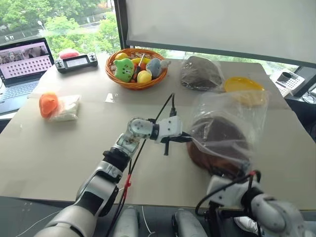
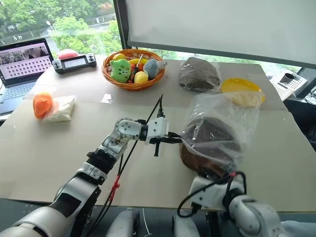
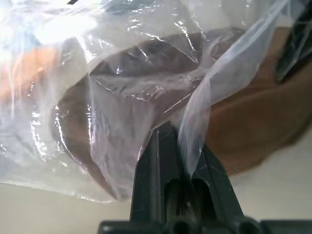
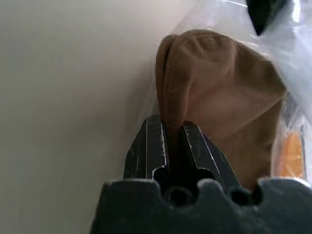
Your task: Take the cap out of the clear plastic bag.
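Two grippers clamp down over the table.
Left gripper [image 3: 187,168] pinches the clear plastic bag [image 1: 232,116]; right gripper [image 4: 174,141] is closed on the brown cap [image 4: 219,83], half inside the bag on the table [image 1: 74,148], near a yellow plate [image 1: 242,84].

no text, label, brand, number or sign can be read anywhere; a grid of small pictures is shown on the laptop [image 1: 24,61] screen, but no words can be made out there, and the pale display of the black controller [image 1: 76,62] beside it is too small for anything to be read
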Tool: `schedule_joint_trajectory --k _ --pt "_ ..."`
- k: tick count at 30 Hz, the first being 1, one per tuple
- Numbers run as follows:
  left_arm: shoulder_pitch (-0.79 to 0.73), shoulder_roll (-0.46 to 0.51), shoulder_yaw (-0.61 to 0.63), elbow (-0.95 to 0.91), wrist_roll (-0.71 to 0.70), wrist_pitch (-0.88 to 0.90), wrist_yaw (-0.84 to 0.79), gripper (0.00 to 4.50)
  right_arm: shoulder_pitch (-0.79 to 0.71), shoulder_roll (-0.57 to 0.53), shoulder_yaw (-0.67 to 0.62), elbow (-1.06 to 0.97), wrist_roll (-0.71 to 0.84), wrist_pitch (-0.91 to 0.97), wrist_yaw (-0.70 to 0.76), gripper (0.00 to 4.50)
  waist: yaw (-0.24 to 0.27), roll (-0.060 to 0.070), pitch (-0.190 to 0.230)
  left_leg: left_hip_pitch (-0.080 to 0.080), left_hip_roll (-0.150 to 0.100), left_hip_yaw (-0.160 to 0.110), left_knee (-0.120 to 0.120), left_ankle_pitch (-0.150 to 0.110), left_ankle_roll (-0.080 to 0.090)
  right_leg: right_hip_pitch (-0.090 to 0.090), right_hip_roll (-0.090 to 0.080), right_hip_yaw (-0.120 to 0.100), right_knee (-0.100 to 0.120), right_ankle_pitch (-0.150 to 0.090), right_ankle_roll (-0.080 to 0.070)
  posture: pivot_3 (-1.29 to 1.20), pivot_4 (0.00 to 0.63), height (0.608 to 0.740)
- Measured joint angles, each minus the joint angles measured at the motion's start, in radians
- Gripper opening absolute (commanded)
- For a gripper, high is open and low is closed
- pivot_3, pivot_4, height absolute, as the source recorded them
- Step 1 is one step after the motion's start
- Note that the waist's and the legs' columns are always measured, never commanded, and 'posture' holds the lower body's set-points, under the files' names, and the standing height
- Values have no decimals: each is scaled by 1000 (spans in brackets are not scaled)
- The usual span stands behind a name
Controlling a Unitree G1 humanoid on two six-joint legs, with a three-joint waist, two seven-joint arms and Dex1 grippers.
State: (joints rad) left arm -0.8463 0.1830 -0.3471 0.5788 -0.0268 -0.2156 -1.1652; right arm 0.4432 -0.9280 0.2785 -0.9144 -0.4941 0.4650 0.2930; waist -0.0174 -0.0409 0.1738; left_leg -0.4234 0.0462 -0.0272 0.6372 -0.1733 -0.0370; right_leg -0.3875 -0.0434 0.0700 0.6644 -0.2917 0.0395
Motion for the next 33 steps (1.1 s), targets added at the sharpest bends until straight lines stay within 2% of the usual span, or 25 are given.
schedule_joint_trajectory --k 6,12,17,20,28,33 --pt "0 0 4 -15 -2 0 7 0 8 107 5 89 -125 -103 -68 45 0 0 0 1 0 0 1 0 0 1 0 0 1 0 0 0 150 740" --pt "0 7 16 -17 -12 0 6 0 21 115 -28 128 -245 -250 -105 45 2 0 0 0 0 0 0 0 0 0 0 0 0 0 0 0 150 740" --pt "0 11 16 -18 -12 0 2 0 105 135 -6 133 -298 -392 -121 45 3 0 0 0 0 0 0 0 0 0 0 0 0 0 0 0 150 740" --pt "0 9 16 -16 -12 0 -2 0 111 149 -9 132 -309 -426 -98 45 1 0 0 1 0 0 1 0 0 0 0 0 0 0 0 0 150 740" --pt "0 3 16 -13 -12 -1 -3 0 3 194 -9 202 -289 -450 47 45 -1 0 -1 1 0 0 1 0 0 1 1 0 1 0 0 0 150 740" --pt "0 3 16 -13 -12 0 -3 0 -44 196 -15 236 -299 -479 74 45 -1 0 -1 2 1 0 1 0 0 2 1 0 2 0 0 0 150 740"
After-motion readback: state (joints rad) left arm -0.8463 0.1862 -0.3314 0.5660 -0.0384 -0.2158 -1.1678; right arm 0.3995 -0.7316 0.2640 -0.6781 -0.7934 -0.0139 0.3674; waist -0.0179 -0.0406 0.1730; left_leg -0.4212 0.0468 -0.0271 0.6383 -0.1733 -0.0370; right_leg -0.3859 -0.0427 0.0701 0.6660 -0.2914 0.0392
